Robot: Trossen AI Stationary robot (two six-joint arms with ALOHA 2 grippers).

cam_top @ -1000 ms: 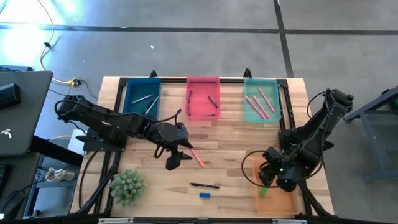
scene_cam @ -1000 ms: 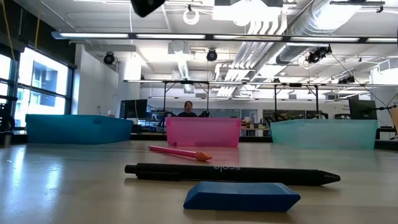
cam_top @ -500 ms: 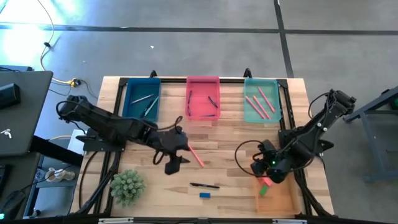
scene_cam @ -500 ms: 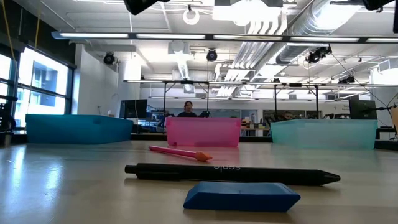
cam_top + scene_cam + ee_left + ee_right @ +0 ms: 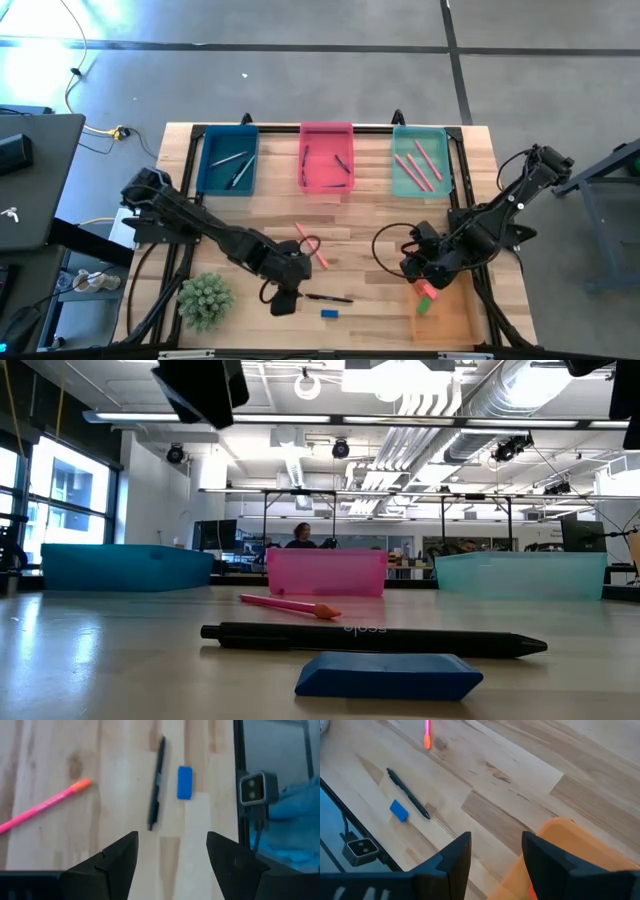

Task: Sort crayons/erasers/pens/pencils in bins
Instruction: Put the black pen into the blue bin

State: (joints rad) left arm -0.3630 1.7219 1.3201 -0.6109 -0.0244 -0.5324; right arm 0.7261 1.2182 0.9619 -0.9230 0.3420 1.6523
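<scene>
A black pen (image 5: 330, 298) and a blue eraser (image 5: 329, 313) lie flat on the wooden table near its front edge; both also show in the left wrist view (pen (image 5: 156, 782), eraser (image 5: 185, 782)). A pink stick with an orange tip (image 5: 313, 246) lies farther back. My left gripper (image 5: 285, 300) hangs open just left of the pen, above the table, its fingers (image 5: 117, 862) empty. My right gripper (image 5: 412, 268) is open and empty beside the orange bin (image 5: 450, 318), which holds a pink eraser (image 5: 428, 292) and a green eraser (image 5: 423, 306).
Along the far edge stand a dark blue bin (image 5: 228, 160), a pink bin (image 5: 327, 157) and a teal bin (image 5: 418, 160), each with sticks inside. A spiky green plant (image 5: 205, 298) sits at the front left. A small camera (image 5: 252, 789) stands on the front edge.
My left gripper has swung toward the table's near edge and sunk, tipping more steeply downward, and now hangs beside the pen. My right gripper has drawn a little left, off the orange bin. The pen, the eraser and the pink stick have stayed put.
</scene>
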